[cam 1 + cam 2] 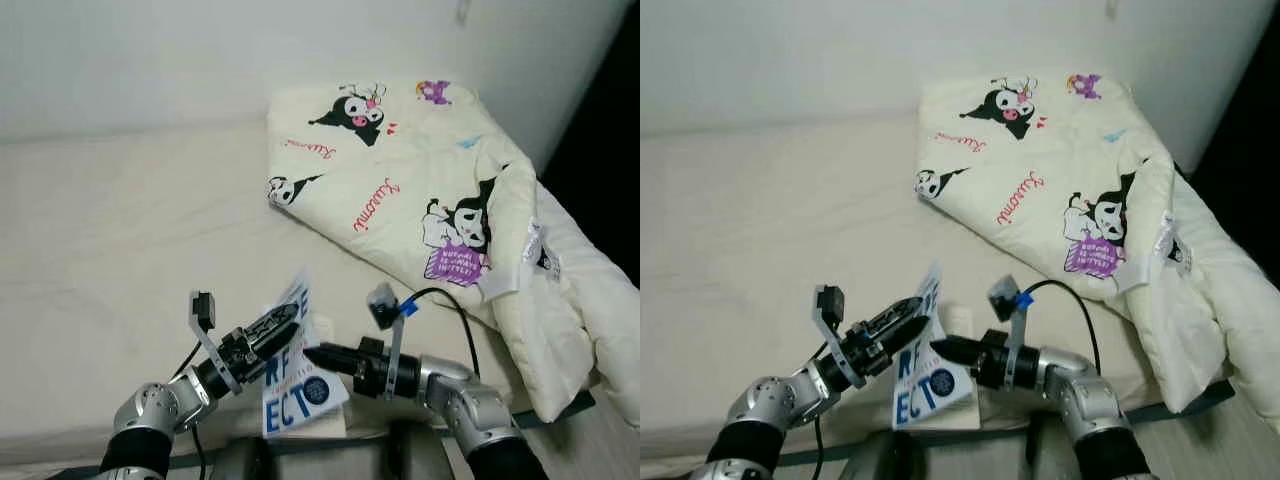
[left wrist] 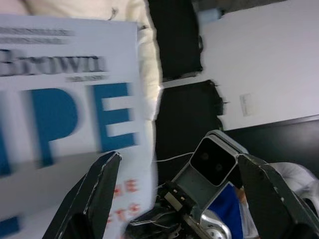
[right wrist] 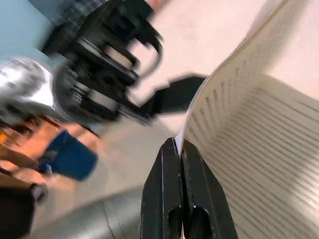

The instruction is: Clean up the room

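A white book point(image 1: 297, 388) with big blue letters stands half open at the front edge of the bed point(image 1: 120, 230). My right gripper point(image 1: 310, 354) comes at it from the right and is shut on its cover; in the right wrist view the closed fingertips point(image 3: 172, 149) pinch the curved leaf, with lined pages beside them. My left gripper point(image 1: 278, 328) reaches from the left against the book's upper part. In the left wrist view its fingers point(image 2: 102, 179) stand wide apart, open, with the book's cover point(image 2: 65, 99) beside one finger and nothing gripped.
A folded cream blanket point(image 1: 420, 190) printed with cartoon figures lies over the bed's right half and hangs over its right side. A pale wall point(image 1: 150, 50) runs behind the bed. A dark gap point(image 1: 600, 130) lies to the right.
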`<state>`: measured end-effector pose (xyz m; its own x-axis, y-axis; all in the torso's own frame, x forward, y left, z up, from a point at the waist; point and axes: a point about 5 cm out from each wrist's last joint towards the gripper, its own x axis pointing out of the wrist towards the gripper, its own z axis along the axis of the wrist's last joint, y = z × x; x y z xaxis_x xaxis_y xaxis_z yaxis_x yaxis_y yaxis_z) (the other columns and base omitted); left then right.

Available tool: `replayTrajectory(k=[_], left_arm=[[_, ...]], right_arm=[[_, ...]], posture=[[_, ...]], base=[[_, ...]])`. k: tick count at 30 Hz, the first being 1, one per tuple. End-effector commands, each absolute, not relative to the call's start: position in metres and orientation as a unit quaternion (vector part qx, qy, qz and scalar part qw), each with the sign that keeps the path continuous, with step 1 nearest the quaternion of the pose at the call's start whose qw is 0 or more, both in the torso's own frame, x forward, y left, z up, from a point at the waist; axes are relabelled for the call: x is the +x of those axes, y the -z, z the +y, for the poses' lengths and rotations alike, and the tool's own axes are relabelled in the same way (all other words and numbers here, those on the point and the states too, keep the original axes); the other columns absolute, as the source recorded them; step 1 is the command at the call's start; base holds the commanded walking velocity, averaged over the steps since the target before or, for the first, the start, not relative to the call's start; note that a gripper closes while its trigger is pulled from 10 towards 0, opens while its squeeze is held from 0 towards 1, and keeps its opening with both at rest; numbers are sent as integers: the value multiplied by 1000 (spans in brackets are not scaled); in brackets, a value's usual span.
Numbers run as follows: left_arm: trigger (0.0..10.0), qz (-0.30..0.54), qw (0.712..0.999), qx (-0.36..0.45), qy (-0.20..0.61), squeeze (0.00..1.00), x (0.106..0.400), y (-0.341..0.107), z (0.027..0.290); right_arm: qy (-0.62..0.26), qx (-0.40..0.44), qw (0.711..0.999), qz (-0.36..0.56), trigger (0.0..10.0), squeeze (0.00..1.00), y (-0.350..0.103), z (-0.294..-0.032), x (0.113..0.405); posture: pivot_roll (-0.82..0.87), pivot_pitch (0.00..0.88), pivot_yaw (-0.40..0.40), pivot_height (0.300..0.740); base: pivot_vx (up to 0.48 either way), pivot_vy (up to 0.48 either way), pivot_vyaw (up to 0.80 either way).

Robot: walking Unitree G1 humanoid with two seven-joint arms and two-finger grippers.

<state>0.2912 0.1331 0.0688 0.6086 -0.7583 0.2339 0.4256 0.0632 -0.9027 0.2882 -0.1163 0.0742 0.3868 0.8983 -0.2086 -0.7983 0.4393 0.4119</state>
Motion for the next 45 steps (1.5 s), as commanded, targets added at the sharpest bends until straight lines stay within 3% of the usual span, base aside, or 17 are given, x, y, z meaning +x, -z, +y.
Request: replayTrajectory(k=[1,3,9,17,24,26,30,33,35,36,37,38,39,45], left_arm=[[10000,173,727,-540,387,0,288,-57,134],[10000,175,735,-536,377,0,288,-55,135],[10000,189,751,-513,370,0,286,-52,133],[10000,198,762,-492,372,0,284,-51,129],[10000,236,770,-463,369,0,275,-38,130],[10000,281,809,-367,363,0,268,-20,127],[10000,296,822,-328,360,0,264,-13,124],[10000,270,864,-308,293,0,278,-12,125],[10000,255,868,-321,281,0,285,-16,120],[10000,251,868,-323,281,0,287,-17,117],[10000,243,871,-323,279,0,289,-19,114],[10000,243,871,-323,279,0,289,-19,114],[10000,233,875,-323,274,0,293,-22,108],[10000,245,878,-326,249,0,294,-16,94]], right_arm=[[-485,96,838,231,0,0,-63,-118,288],[-464,83,846,249,0,0,-56,-121,288],[-291,45,895,336,0,0,-17,-146,289],[-125,36,943,306,0,0,-12,-173,301],[-96,14,952,292,0,0,-15,-178,309],[-107,19,951,289,0,0,-15,-173,310],[-116,19,950,289,0,0,-14,-169,309],[-134,33,952,273,0,0,-12,-158,306],[-142,61,953,261,2392,0,-12,-152,306],[-144,68,953,257,2392,0,-13,-151,306],[-147,76,953,254,4667,0,-13,-148,306],[-147,76,953,254,4667,0,-13,-148,306],[-154,80,953,248,10000,0,-13,-145,305],[-164,92,954,232,10000,0,-14,-140,302]], posture=[[-7,182,71,598],[-7,183,71,598],[-11,189,75,598],[0,191,75,598],[2,195,73,598],[2,199,74,598],[-3,206,79,598],[-12,220,86,598],[-13,227,86,598],[-13,227,86,598],[-19,237,86,598],[-19,237,86,598],[-29,252,87,598],[-49,301,90,598]], base=[[0,0,0],[0,0,0],[0,0,0],[0,0,0],[0,0,0],[0,0,0],[0,0,0],[0,0,0],[0,0,0],[0,0,0],[0,0,0],[0,0,0],[0,0,0],[0,0,0]])
